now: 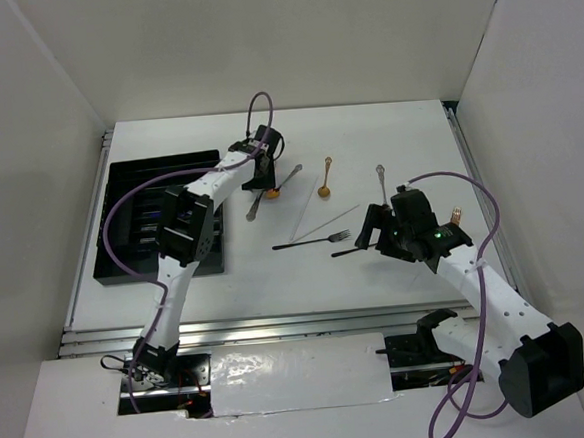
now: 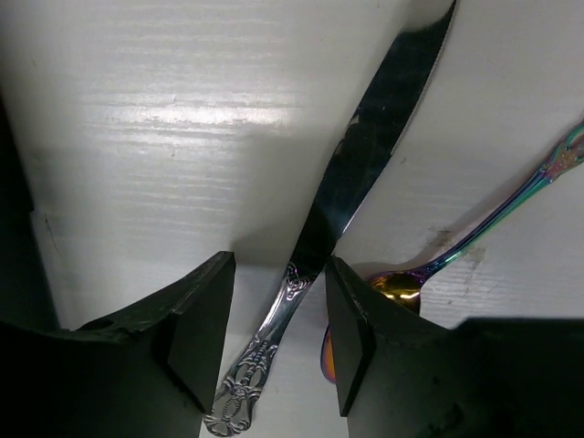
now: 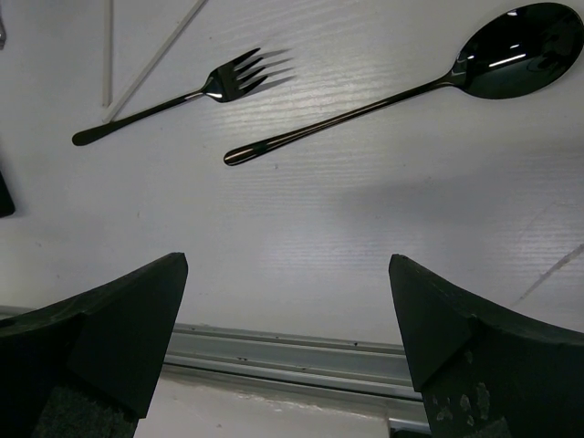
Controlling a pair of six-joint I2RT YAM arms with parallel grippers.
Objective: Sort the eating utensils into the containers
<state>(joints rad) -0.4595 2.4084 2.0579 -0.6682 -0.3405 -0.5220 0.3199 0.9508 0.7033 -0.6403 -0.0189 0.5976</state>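
Note:
A silver knife [image 2: 370, 164] lies on the white table, its ornate handle between the fingers [image 2: 196, 328] of my left gripper [image 2: 280, 274]. The jaws stand open, with a gap on each side of the handle. A gold-bowled spoon [image 2: 399, 288] lies just right of the right finger, which partly hides it. From above, the left gripper [image 1: 266, 173] hangs over the knife [image 1: 254, 209], right of the black tray [image 1: 118, 171]. My right gripper [image 1: 378, 231] is wide open and holds nothing. It hovers near a black fork [image 3: 173, 100] and a black spoon [image 3: 438, 82].
A second gold-bowled spoon [image 1: 324, 187], silver chopsticks [image 1: 328, 219] and a silver utensil [image 1: 380, 179] lie mid-table. The table's metal front rail [image 3: 292, 351] runs under the right gripper. White walls enclose the table on three sides.

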